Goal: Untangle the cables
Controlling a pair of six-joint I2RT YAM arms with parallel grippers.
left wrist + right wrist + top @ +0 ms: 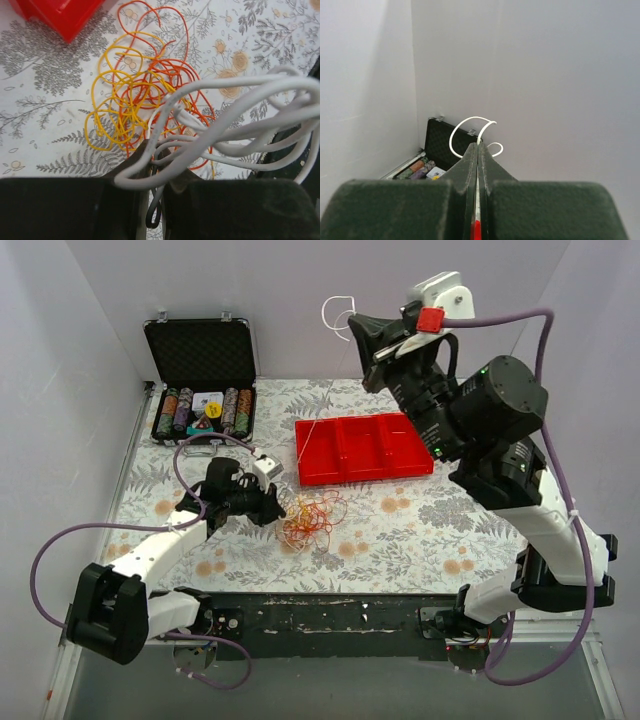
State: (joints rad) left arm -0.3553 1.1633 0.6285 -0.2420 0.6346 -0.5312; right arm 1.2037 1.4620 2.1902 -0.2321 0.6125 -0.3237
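Observation:
A tangle of thin red and orange-yellow cables [310,518] lies on the flowered tablecloth, seen close in the left wrist view [137,97]. White cable loops [225,117] run across it and into my left gripper [157,160], which is shut on them at the pile's left edge [275,508]. My right gripper [357,328] is raised high near the back wall, shut on a white cable end whose curl [462,127] sticks out past the closed fingertips [478,146]. That curl also shows in the top view [323,310], with a thin strand dropping toward the pile.
A red compartment tray [365,445] sits just behind the tangle, its corner showing in the left wrist view [60,15]. An open black case of poker chips [200,380] stands at the back left. Walls close in the table on three sides.

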